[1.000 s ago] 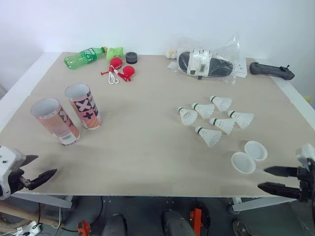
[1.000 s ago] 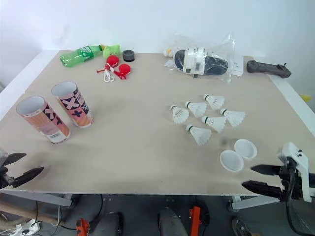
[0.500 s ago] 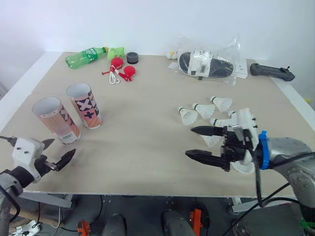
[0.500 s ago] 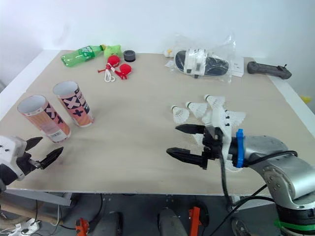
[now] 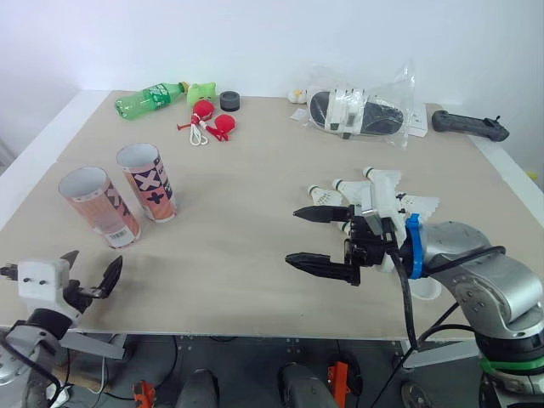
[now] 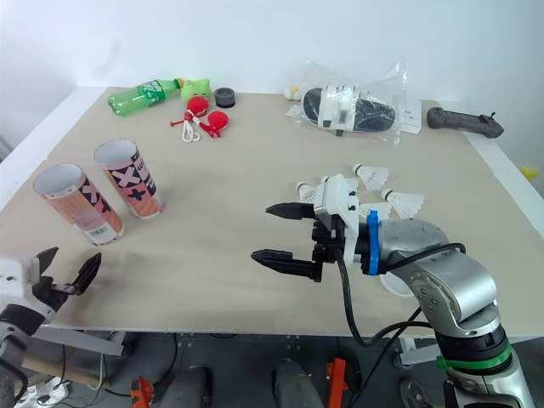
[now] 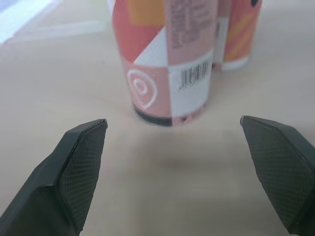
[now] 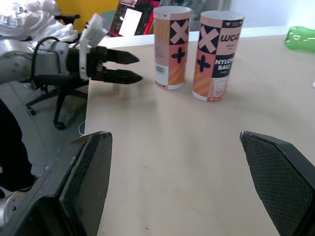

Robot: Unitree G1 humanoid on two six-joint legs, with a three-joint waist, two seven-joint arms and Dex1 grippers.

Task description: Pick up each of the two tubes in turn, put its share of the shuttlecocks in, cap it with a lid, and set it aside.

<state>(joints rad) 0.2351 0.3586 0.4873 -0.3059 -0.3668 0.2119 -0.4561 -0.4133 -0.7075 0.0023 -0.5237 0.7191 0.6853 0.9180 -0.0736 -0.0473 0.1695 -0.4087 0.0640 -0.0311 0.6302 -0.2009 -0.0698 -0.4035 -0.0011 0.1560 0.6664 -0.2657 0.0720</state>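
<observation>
The two black left fingers (image 7: 74, 167) were spread wide apart, holding nothing. Beyond the gap between them a shuttlecock tube (image 7: 167, 59) bearing a barcode stood upright on the table (image 7: 162, 182), clear of both fingers. A second tube (image 7: 241, 34) stood just behind it.

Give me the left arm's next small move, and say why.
Probably ease the left gripper forward until its open fingers straddle the nearer tube. That tube stands untouched just ahead of it, framed between the fingers in the wrist view, and no tube has been picked up yet.
</observation>
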